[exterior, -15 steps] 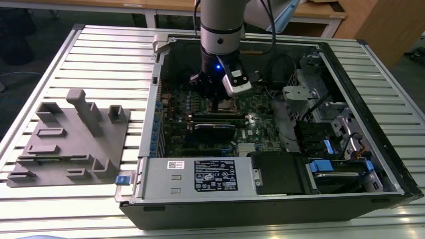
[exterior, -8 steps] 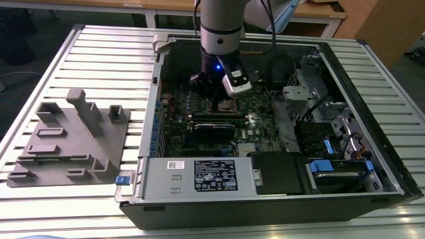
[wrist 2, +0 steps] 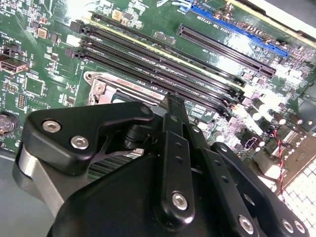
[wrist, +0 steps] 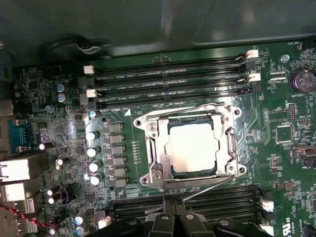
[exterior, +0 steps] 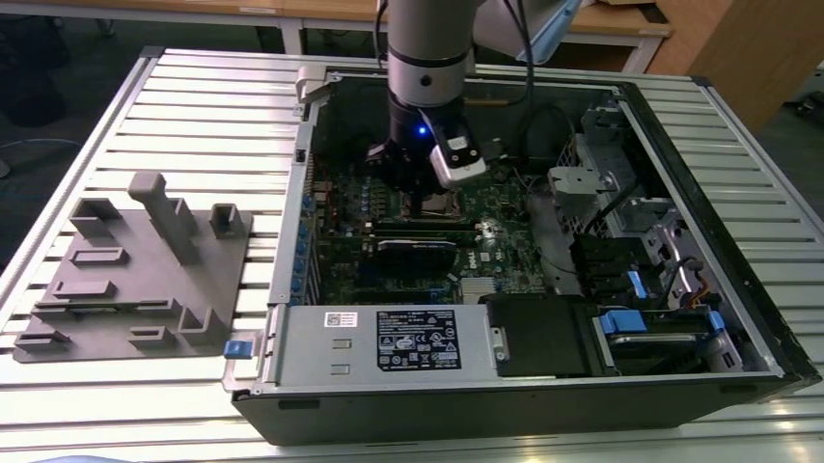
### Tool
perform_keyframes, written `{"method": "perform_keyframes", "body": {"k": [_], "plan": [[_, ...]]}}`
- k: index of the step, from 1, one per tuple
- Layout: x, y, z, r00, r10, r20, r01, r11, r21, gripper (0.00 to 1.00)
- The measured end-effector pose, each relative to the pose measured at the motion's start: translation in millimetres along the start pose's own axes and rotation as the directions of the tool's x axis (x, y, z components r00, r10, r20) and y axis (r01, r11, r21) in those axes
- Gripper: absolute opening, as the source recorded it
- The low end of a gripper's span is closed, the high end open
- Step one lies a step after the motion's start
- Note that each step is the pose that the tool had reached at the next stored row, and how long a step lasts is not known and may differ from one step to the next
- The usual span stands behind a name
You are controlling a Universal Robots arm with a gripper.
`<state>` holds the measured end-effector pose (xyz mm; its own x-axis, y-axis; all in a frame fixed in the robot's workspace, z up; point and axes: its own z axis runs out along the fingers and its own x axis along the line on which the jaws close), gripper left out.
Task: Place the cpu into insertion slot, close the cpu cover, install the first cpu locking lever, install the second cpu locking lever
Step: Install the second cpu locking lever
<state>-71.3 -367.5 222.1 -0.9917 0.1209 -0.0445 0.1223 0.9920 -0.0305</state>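
The cpu [wrist: 193,148] sits in the insertion slot [wrist: 223,174] on the green motherboard [wrist: 123,138], with the cpu cover [wrist: 157,148] lying closed around it (its window shows the grey top). The gripper [wrist: 172,210] hovers beside the slot, fingers pressed together, grasping nothing.

The exterior view is looking down from above and well back, taking in the whole open computer case [exterior: 515,241] on the slatted table [exterior: 193,106], with the gripper [exterior: 415,178] hanging over the motherboard. The first wrist view is facing almost straight down past the gripper [wrist: 173,217] onto the insertion slot [wrist: 190,148]. The second wrist view is sitting close behind the gripper [wrist 2: 174,101], looking obliquely across the board. Both wrist views are sharing the long memory slots [wrist: 168,79] [wrist 2: 163,64].
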Motion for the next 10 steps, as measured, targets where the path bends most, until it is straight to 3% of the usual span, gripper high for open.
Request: {"method": "perform_keyframes", "body": {"k": [10], "plan": [[5.4,-0.6,2.1,1.0000,0.000,-0.0001,0.000,1.0000,0.0001,0.11]]}}
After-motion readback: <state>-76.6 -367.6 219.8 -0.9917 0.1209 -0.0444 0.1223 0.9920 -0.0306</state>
